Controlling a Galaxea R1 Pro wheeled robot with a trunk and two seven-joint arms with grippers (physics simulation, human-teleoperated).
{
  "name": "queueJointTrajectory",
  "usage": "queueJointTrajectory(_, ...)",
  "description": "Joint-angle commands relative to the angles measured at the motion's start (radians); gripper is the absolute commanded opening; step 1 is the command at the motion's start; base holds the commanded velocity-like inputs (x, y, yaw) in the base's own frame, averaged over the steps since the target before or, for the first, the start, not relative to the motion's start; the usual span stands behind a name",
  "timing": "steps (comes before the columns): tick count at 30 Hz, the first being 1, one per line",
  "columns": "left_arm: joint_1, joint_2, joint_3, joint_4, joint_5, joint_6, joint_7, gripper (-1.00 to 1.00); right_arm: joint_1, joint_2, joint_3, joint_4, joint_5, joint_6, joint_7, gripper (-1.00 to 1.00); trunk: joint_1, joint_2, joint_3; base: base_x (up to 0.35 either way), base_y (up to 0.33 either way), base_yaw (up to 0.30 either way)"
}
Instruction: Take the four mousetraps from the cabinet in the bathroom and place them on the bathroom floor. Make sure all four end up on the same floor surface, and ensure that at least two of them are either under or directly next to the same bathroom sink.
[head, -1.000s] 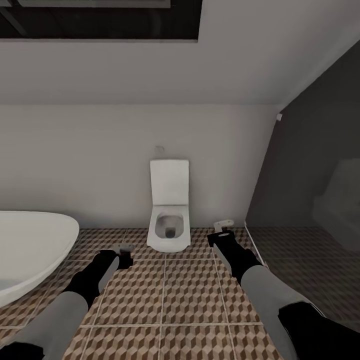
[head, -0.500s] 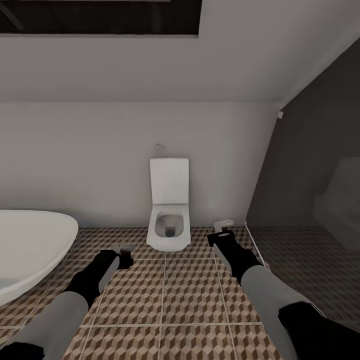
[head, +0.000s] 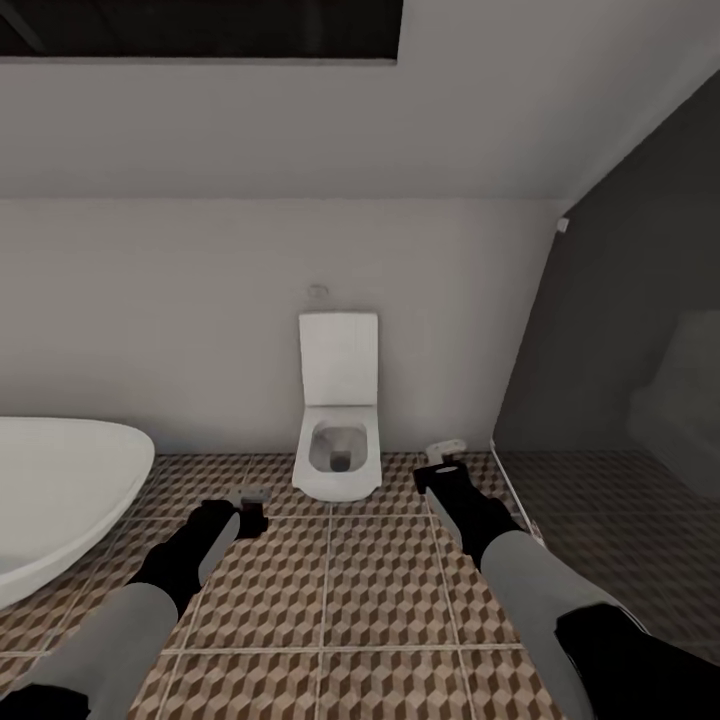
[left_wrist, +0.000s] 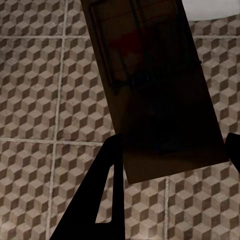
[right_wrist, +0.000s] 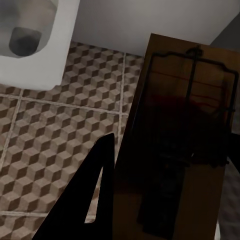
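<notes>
Two mousetraps were in transit, one clamped in the left gripper (head: 250, 505), left mousetrap (left_wrist: 150, 85), one in the right gripper (head: 443, 462), right mousetrap (right_wrist: 185, 145), held low over the bathroom floor (head: 330, 590). The toilet (head: 337, 440) stood at twelve o'clock, the bathtub (head: 60, 500) at nine; I judged the traps were carried for setting down.
</notes>
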Motion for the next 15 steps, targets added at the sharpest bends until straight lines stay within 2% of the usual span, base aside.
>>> queueJointTrajectory(1,0.0,0.001,-0.007,-0.001,0.009,0.004,0.01,-1.0,-0.001,0.002,0.006,-0.001,-0.001,0.007,-0.003,-1.0,0.004,-0.008,-0.004,0.0,0.0,0.0)
queueJointTrajectory(15,-0.001,0.001,-0.007,-0.002,0.009,0.004,0.01,-1.0,-0.001,0.014,0.006,-0.001,-0.001,0.007,-0.003,-1.0,0.058,-0.106,-0.048,0.0,0.0,0.0)
